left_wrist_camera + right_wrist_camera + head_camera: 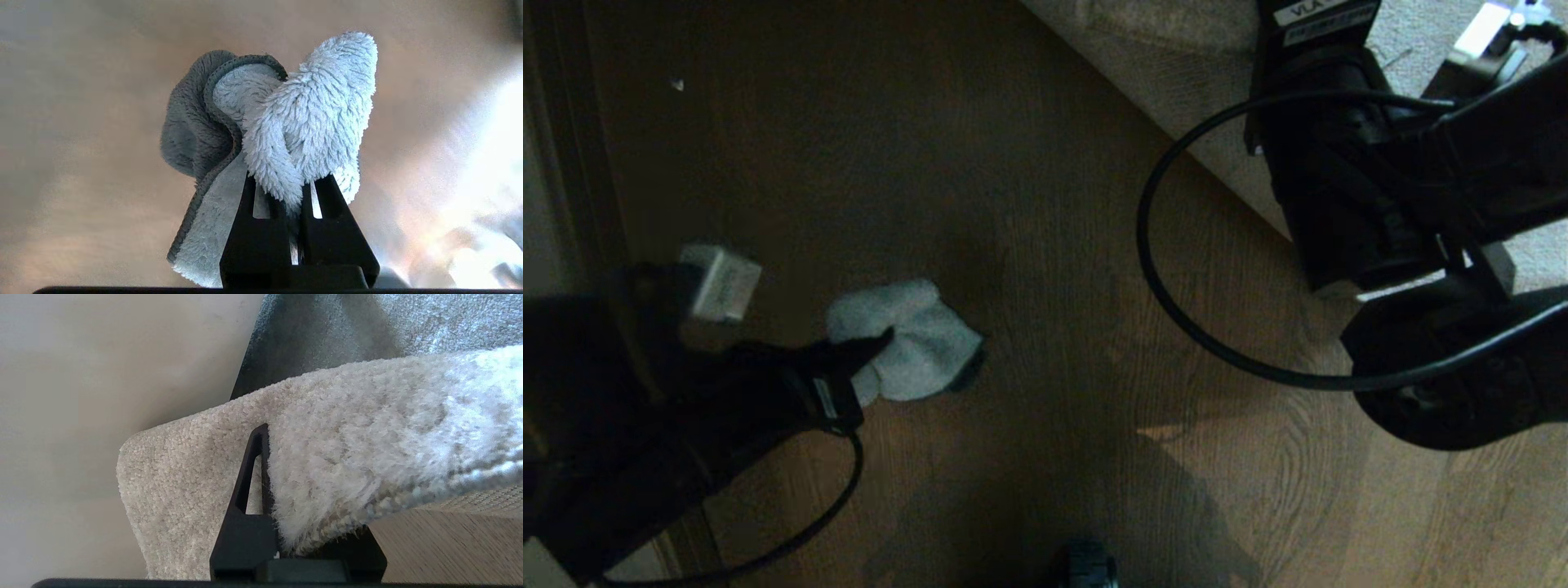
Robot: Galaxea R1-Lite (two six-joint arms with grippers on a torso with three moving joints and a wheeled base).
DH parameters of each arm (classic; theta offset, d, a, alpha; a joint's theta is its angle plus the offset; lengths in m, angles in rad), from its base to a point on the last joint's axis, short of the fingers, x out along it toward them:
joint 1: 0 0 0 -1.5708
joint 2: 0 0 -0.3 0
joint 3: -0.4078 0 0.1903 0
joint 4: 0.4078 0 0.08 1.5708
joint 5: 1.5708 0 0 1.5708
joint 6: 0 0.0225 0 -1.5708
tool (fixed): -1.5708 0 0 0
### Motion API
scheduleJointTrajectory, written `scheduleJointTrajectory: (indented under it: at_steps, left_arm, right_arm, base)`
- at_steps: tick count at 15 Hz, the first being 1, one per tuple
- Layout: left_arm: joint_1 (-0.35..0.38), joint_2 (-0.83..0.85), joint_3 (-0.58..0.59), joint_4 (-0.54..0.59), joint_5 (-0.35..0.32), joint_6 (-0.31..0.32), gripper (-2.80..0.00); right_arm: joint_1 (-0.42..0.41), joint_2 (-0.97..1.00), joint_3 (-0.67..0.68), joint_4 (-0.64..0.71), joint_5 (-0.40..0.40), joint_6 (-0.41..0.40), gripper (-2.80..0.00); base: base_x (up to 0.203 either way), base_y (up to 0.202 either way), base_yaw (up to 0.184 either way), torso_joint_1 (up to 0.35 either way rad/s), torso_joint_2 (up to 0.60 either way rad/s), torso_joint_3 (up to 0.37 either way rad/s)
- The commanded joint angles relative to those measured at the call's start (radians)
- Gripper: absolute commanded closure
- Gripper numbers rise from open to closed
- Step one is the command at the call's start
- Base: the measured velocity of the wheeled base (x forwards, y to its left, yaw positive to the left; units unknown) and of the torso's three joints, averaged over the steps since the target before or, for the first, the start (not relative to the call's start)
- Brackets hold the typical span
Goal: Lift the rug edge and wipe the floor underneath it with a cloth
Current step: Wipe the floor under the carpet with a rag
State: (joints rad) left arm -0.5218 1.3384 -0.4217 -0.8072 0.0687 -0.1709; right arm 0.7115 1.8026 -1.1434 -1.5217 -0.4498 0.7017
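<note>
1. Head view: left arm comes in low from the left edge, left gripper (870,347) pointing right, pinched on the cloth (915,339), which hangs bunched over the floor (1013,204) mid-frame. White tag on the left wrist, text unreadable. Right arm fills the upper right, a black cable looping off it; its claw is hidden behind the arm. Label on the right arm reads "VLA" at the start, rest cut off. The rug edge (1176,106) runs diagonally across the upper right.
2. Left wrist view: left gripper (298,192) fingers pressed nearly together on a fold of the cloth (310,114); pale fluffy side faces the camera, darker grey hemmed side curls behind. Background blurred.
3. Right wrist view: right gripper (269,457) clamped on the rug edge (196,457) near its corner, one black finger (249,477) on top of the pile, the other hidden beneath. Corner is raised off the floor (449,547), woven backing showing under it.
</note>
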Motion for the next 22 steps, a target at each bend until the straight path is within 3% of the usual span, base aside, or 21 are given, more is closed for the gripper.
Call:
scheduleJointTrajectory:
  at_steps: [1,7,18,22]
  left_arm:
    - [-0.079,0.041,0.011,0.0,0.001,-0.001,0.0]
    - [-0.142,0.248,-0.091,-0.008,-0.003,-0.003,0.0]
    - [-0.149,0.562,-0.657,-0.007,0.009,-0.006,0.0]
    - [-0.098,0.636,-0.8,-0.01,0.058,-0.005,0.0]
  right_arm:
    - [0.0,-0.005,0.008,-0.048,-0.003,0.005,0.0]
    - [-0.003,0.0,0.016,-0.048,-0.003,0.007,0.0]
    - [-0.006,0.018,0.012,-0.048,-0.003,0.007,0.0]
    - [-0.007,0.018,0.008,-0.048,-0.004,0.007,0.0]
  base:
    - [0.0,0.0,0.0,0.0,0.0,0.0]
    - [0.0,0.0,0.0,0.0,0.0,0.0]
    - [0.0,0.0,0.0,0.0,0.0,0.0]
    - [0.0,0.0,0.0,0.0,0.0,0.0]
